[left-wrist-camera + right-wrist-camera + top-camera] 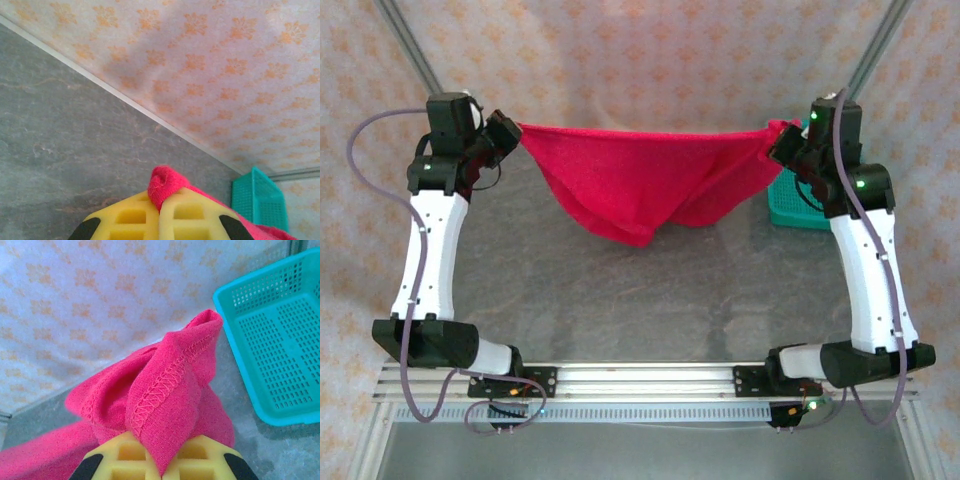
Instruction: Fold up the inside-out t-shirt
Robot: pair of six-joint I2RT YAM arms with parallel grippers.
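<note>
One stitched t-shirt (200, 410) hem (162, 387) in right hand (161, 462)

I have open worktop (650, 300) nearside; the red t-shirt (640, 178) spans the far side, and the teal basket (796, 208) blocks the far right.

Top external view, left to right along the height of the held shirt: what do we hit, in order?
left gripper → inside-out t-shirt, stretched between both sets of fingers → right gripper. Teal basket left out: it sits partly behind the right arm, so its place in the order is unclear.
</note>
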